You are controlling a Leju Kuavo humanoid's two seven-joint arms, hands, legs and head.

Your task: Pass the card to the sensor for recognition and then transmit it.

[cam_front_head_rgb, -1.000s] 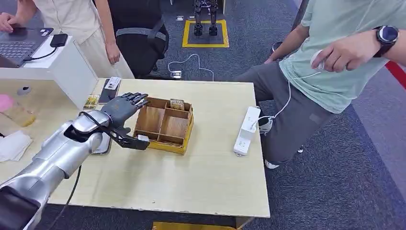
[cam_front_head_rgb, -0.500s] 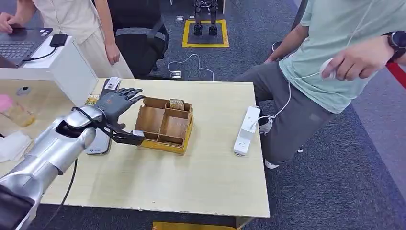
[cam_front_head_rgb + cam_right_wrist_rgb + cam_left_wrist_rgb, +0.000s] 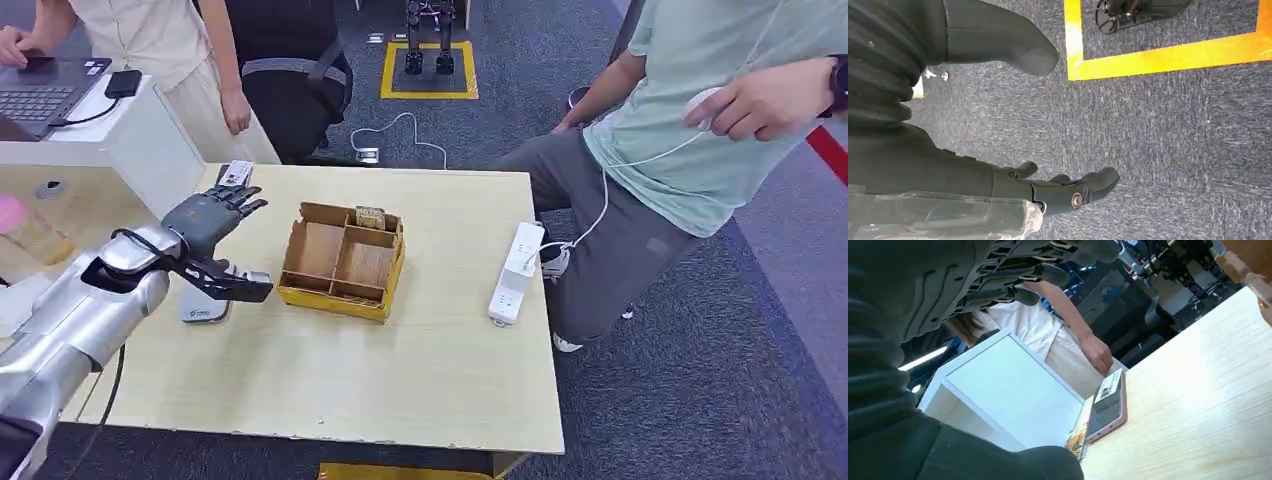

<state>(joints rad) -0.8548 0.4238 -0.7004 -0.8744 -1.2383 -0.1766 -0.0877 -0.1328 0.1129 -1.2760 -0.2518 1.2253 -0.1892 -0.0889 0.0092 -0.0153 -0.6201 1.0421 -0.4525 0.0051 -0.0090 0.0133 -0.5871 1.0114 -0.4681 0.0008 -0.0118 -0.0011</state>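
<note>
The left hand [image 3: 205, 225] hovers over the tabletop [image 3: 400, 370] at the 9 o'clock side of the box [image 3: 342, 262], fingers spread toward 2 o'clock, thumb extended toward the box. A small white patch [image 3: 259, 277] sits at the thumb tip; the hand holds nothing. A grey sensor [image 3: 204, 305] lies flat on the tabletop directly below the hand, at the 9 o'clock side of the box and apart from it. The box is a four-compartment cardboard tray with a yellow base; a small patterned item [image 3: 370, 217] stands in its far right compartment. A phone [image 3: 1108, 410] lies flat at 1 o'clock of the hand, near the white partition [image 3: 150, 140]. A power strip [image 3: 516, 272] lies at 3 o'clock of the box. The right hand [image 3: 1068, 187] hangs above grey carpet [image 3: 1173, 135], fingers loosely apart, holding nothing.
</note>
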